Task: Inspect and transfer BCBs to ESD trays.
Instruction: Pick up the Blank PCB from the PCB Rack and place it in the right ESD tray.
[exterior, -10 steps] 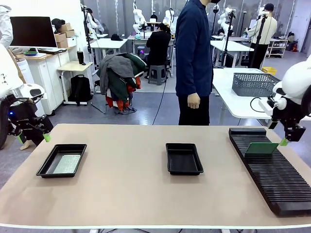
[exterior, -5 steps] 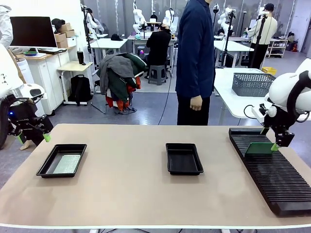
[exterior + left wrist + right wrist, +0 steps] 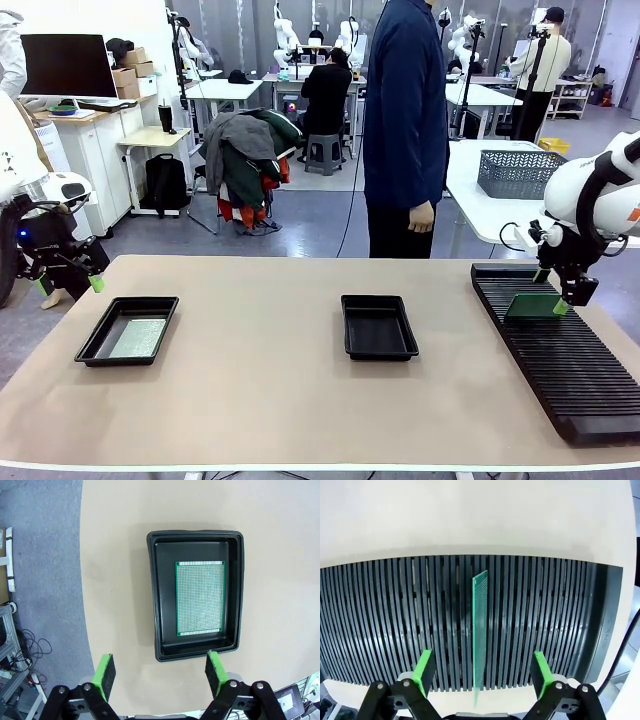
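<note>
A green BCB (image 3: 535, 305) stands upright in a slot of the long black ribbed rack (image 3: 560, 360). My right gripper (image 3: 551, 291) hangs open just over it. In the right wrist view the BCB (image 3: 480, 610) is edge-on between my right gripper's (image 3: 482, 669) spread green pads (image 3: 425, 667), which do not touch it. A second BCB (image 3: 138, 337) lies flat in the left ESD tray (image 3: 100, 338). My left gripper (image 3: 68, 285) holds open off the table's left edge; seen from the left wrist, it (image 3: 160, 670) hovers above this tray (image 3: 154, 595) and its BCB (image 3: 200, 598). The middle ESD tray (image 3: 378, 345) holds nothing.
A person (image 3: 405, 130) in dark blue stands at the table's far edge, hand hanging. A grey mesh basket (image 3: 522, 172) sits on a white table behind the rack. The tan tabletop (image 3: 260, 380) lies bare between the trays. The rack's slots (image 3: 395, 620) span the right wrist view.
My right arm has swung left and down over the rack, bringing its open gripper onto the upright BCB. The person has stepped slightly right. My left arm has stayed put.
</note>
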You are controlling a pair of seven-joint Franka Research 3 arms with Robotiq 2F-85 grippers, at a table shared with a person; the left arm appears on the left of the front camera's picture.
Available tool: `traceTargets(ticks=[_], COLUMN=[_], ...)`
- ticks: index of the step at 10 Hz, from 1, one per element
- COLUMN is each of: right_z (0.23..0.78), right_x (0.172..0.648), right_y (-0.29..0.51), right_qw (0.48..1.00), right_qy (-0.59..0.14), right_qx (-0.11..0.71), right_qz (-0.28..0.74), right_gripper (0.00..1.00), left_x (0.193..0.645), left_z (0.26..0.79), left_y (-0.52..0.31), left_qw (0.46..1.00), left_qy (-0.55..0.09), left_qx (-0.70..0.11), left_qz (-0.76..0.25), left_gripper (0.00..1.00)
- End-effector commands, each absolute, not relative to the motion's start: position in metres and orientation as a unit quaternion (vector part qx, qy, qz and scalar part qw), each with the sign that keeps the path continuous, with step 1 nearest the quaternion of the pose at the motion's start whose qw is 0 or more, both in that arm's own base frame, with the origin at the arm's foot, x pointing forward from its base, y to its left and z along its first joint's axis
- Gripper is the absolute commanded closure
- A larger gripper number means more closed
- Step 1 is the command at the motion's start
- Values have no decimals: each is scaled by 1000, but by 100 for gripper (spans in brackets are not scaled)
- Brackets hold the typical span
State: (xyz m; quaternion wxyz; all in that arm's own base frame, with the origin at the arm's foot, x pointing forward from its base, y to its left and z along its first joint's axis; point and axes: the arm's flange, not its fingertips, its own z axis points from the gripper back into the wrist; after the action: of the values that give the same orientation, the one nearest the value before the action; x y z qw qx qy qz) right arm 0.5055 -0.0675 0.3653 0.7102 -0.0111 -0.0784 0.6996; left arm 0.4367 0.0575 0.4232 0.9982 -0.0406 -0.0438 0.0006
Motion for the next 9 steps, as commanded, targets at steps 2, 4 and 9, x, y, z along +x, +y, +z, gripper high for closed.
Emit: traceTargets(ticks=[2, 4, 9], right_z=[363, 364, 362], right_x=[507, 506, 508], right_y=[-73, -72, -69], right_qw=[705, 697, 695], right_qy=[-84, -81, -61], right_qx=[-15, -6, -6], right_qz=[704, 712, 716], right_gripper=[0, 9, 38], left_x=[437, 437, 437], left_z=[422, 422, 422], left_y=[59, 59, 59], left_qw=[998, 998, 998], left_qy=[-45, -45, -45], left_qx=[-47, -47, -47], left_qz=[-7, -7, -7], left_gripper=[4, 4, 4])
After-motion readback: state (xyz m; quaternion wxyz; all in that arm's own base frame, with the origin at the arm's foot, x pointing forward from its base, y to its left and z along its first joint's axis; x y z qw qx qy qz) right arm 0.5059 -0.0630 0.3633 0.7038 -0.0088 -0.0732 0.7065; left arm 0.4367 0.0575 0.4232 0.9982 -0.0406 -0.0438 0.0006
